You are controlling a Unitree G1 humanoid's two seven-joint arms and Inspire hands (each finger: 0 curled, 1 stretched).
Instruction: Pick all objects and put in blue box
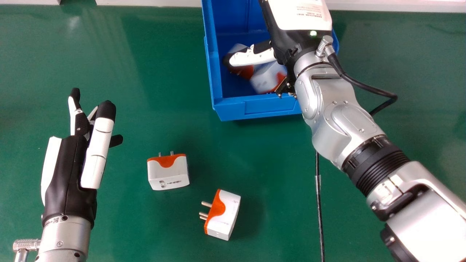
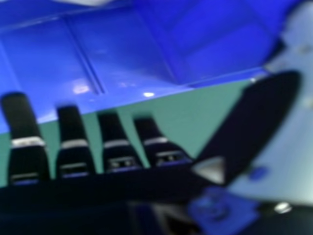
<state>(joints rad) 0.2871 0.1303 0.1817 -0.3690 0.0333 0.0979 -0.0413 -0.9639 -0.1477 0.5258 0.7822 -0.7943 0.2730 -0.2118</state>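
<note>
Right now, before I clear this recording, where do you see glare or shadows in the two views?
Head view: pale reflections on the green table at upper left, soft shadows to the right of the lower plug adapter and just below the front of the blue box; right hand view: small bright glints on the blue box.

From the head I look forward and down, from farther back than the blue box [image 1: 255, 110], with the green table [image 1: 134, 225] around it in frame. My right hand [image 1: 296, 22] camera sits close at the box, facing its walls; both views share part of the box and green beside it.
</note>
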